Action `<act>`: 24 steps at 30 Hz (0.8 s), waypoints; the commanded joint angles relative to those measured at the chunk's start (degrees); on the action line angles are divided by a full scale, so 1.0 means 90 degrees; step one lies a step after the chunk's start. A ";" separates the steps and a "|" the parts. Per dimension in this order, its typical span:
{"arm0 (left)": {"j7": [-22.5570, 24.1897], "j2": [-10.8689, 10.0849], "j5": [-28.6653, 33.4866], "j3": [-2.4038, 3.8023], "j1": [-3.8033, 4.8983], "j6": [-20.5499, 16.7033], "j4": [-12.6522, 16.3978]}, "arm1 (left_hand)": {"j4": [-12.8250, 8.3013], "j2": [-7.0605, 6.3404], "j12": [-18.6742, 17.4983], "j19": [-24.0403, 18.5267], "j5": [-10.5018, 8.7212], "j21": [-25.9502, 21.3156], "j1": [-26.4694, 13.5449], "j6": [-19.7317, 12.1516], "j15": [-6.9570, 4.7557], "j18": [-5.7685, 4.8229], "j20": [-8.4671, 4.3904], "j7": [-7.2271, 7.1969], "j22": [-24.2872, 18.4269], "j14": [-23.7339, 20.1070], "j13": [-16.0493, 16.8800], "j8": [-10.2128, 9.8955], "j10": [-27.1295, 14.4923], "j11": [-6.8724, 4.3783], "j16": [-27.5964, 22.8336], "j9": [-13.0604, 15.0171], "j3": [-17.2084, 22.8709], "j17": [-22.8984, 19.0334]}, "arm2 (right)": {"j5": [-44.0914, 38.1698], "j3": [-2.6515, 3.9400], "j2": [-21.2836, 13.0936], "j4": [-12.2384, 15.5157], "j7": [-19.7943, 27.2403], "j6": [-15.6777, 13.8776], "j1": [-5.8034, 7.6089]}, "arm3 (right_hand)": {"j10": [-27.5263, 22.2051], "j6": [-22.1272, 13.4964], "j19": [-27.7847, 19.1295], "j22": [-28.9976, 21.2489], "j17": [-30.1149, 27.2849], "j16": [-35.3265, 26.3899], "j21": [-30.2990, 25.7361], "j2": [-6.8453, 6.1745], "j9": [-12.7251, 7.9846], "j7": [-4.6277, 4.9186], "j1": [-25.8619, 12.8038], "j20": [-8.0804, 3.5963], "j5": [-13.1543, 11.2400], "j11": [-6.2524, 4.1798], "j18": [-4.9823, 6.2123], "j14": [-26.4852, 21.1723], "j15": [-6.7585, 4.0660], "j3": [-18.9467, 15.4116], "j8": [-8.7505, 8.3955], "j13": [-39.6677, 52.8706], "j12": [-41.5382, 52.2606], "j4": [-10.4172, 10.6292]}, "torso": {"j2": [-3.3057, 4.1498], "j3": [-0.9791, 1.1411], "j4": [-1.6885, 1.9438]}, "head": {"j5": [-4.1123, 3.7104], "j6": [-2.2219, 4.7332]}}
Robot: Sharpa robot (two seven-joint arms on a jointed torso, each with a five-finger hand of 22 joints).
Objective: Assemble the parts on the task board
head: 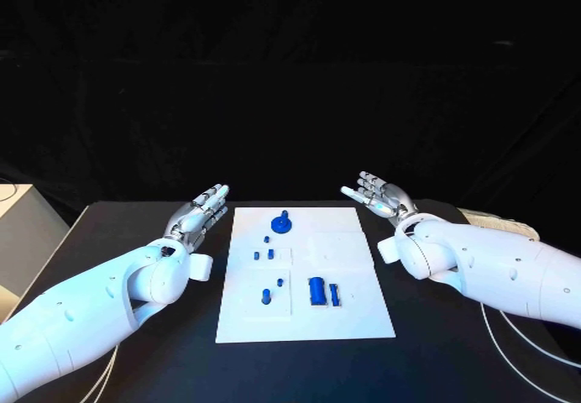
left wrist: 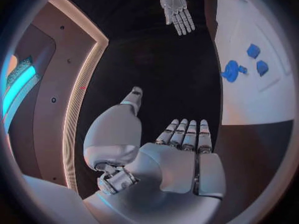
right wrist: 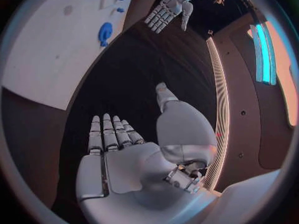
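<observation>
Nearest me the board lies flat on the black table, only a strip along its near edge bare. A little further in stand the parts: a stubby blue cylinder with a smaller piece just beside it, then a peg and a tiny one to their left. Beyond those are three small pegs, too small to tell their shapes, and at the far end a round blue piece with a stem. What the parts sit in, holes or plain surface, is hard to make out.

The left hand hovers beside the board's left edge, fingers straight and together, holding nothing. The right hand does the same just off the far right corner, flat and empty. Neither touches the board.

A white box is cut off at the table's left side, and the room behind is black
</observation>
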 commanded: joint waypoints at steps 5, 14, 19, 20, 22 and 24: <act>0.0558 -0.0074 0.0687 -0.0697 0.0517 -0.1478 0.0690 | -0.0199 0.0217 -0.0090 -0.1056 -0.0271 -0.0088 -0.5576 -0.1055 -0.0229 -0.0266 -0.0373 -0.0218 -0.0394 -0.1043 -0.0081 -0.0191 -0.1233 -0.0252 -0.0243 -0.0425 -0.0643 -0.0322 | 0.1360 0.0316 -0.0160 0.1111 0.0980 -0.0960 -0.0270 | -0.1305 -0.1102 -0.1254 -0.0737 -0.0638 -0.0343 -0.0095 0.0305 -0.0583 -0.0268 -0.5613 -0.0293 -0.0168 -0.0199 -0.0324 -0.1564 -0.0147 -0.0628 -0.0261 -0.0327 -0.0272 -0.0269 | -0.0245 0.0231 -0.0105 | 0.0166 0.0518; 0.1066 -0.0185 0.1381 -0.1735 0.1204 -0.3023 0.1587 | -0.0199 0.0217 -0.0090 -0.1056 -0.0271 -0.0088 -0.5576 -0.1055 -0.0229 -0.0266 -0.0373 -0.0218 -0.0394 -0.1043 -0.0081 -0.0191 -0.1233 -0.0252 -0.0243 -0.0425 -0.0643 -0.0322 | 0.2253 0.0599 -0.0306 0.2041 0.1569 -0.1587 -0.0505 | -0.1305 -0.1102 -0.1254 -0.0737 -0.0638 -0.0343 -0.0095 0.0305 -0.0583 -0.0268 -0.5613 -0.0293 -0.0168 -0.0199 -0.0324 -0.1564 -0.0147 -0.0628 -0.0261 -0.0327 -0.0272 -0.0269 | -0.0314 0.0296 -0.0134 | 0.0217 0.0677; 0.1164 -0.0206 0.1515 -0.1936 0.1337 -0.3322 0.1760 | -0.0199 0.0217 -0.0090 -0.1056 -0.0271 -0.0088 -0.5576 -0.1055 -0.0229 -0.0266 -0.0373 -0.0218 -0.0394 -0.1043 -0.0081 -0.0191 -0.1233 -0.0252 -0.0243 -0.0425 -0.0643 -0.0322 | 0.2286 0.0609 -0.0311 0.2075 0.1590 -0.1610 -0.0513 | -0.1305 -0.1102 -0.1254 -0.0737 -0.0638 -0.0343 -0.0095 0.0305 -0.0583 -0.0268 -0.5613 -0.0293 -0.0168 -0.0199 -0.0324 -0.1564 -0.0147 -0.0628 -0.0261 -0.0327 -0.0272 -0.0269 | -0.0314 0.0296 -0.0134 | 0.0217 0.0677; 0.1172 -0.0208 0.1525 -0.1951 0.1347 -0.3345 0.1774 | -0.0199 0.0217 -0.0090 -0.1056 -0.0271 -0.0088 -0.5576 -0.1055 -0.0229 -0.0266 -0.0373 -0.0218 -0.0394 -0.1043 -0.0081 -0.0191 -0.1233 -0.0252 -0.0243 -0.0425 -0.0643 -0.0322 | 0.2286 0.0609 -0.0311 0.2075 0.1590 -0.1610 -0.0513 | -0.1305 -0.1102 -0.1254 -0.0737 -0.0638 -0.0343 -0.0095 0.0305 -0.0583 -0.0268 -0.5613 -0.0293 -0.0168 -0.0199 -0.0324 -0.1564 -0.0147 -0.0628 -0.0261 -0.0327 -0.0272 -0.0269 | -0.0314 0.0296 -0.0134 | 0.0217 0.0677; 0.1175 -0.0208 0.1530 -0.1959 0.1352 -0.3356 0.1780 | -0.0199 0.0217 -0.0090 -0.1056 -0.0271 -0.0088 -0.5576 -0.1055 -0.0229 -0.0266 -0.0373 -0.0218 -0.0394 -0.1043 -0.0081 -0.0191 -0.1233 -0.0252 -0.0243 -0.0425 -0.0643 -0.0322 | 0.2286 0.0609 -0.0311 0.2075 0.1590 -0.1610 -0.0513 | -0.1305 -0.1102 -0.1254 -0.0737 -0.0638 -0.0343 -0.0095 0.0305 -0.0583 -0.0268 -0.5613 -0.0293 -0.0168 -0.0199 -0.0324 -0.1564 -0.0147 -0.0628 -0.0261 -0.0327 -0.0272 -0.0269 | -0.0314 0.0296 -0.0134 | 0.0217 0.0677; 0.1175 -0.0208 0.1530 -0.1959 0.1352 -0.3356 0.1780 | -0.0199 0.0217 -0.0090 -0.1056 -0.0271 -0.0088 -0.5576 -0.1055 -0.0229 -0.0266 -0.0373 -0.0218 -0.0394 -0.1043 -0.0081 -0.0191 -0.1233 -0.0252 -0.0243 -0.0425 -0.0643 -0.0322 | 0.2286 0.0609 -0.0311 0.2075 0.1590 -0.1610 -0.0513 | -0.1305 -0.1102 -0.1254 -0.0737 -0.0638 -0.0343 -0.0095 0.0305 -0.0583 -0.0268 -0.5613 -0.0293 -0.0168 -0.0199 -0.0324 -0.1564 -0.0147 -0.0628 -0.0261 -0.0327 -0.0272 -0.0269 | -0.0314 0.0296 -0.0134 | 0.0217 0.0677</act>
